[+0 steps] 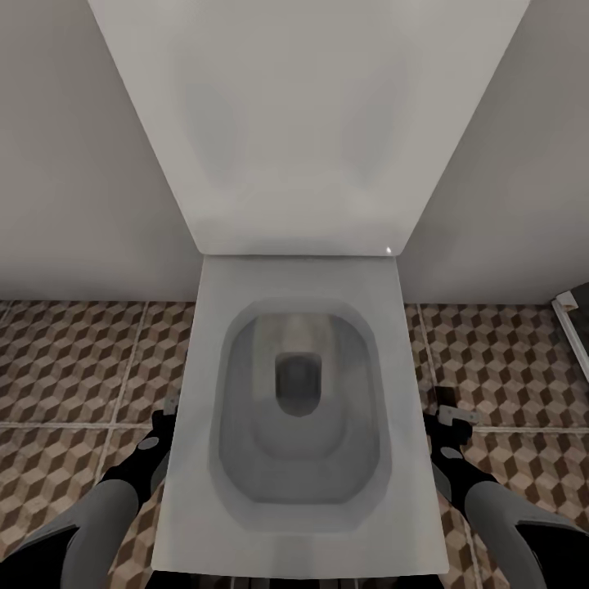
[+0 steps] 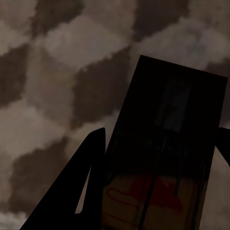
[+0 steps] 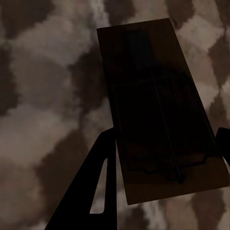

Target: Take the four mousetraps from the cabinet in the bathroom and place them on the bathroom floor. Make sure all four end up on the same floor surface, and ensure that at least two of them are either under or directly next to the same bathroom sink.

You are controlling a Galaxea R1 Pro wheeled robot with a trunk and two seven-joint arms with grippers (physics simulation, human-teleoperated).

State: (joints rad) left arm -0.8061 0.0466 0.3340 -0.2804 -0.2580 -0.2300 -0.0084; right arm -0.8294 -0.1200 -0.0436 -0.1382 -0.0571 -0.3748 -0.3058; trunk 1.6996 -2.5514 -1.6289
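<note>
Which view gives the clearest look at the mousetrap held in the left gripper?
The left wrist view: the flat tan wooden mousetrap sits between the left gripper's dark fingers, red mark and wire visible. The head view shows that gripper beside the white toilet, trap undiscernible.

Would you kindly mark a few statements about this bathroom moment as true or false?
1. The toilet lid is closed. False: it stands open, the bowl showing.
2. Each gripper holds a mousetrap. True: the left gripper has one mousetrap, the right gripper another.
3. The floor is plain white. False: its tiles bear a brown and cream cube pattern.
4. The arms flank the toilet. True.
5. A mousetrap lies in the toilet bowl. False: the bowl holds none.
</note>
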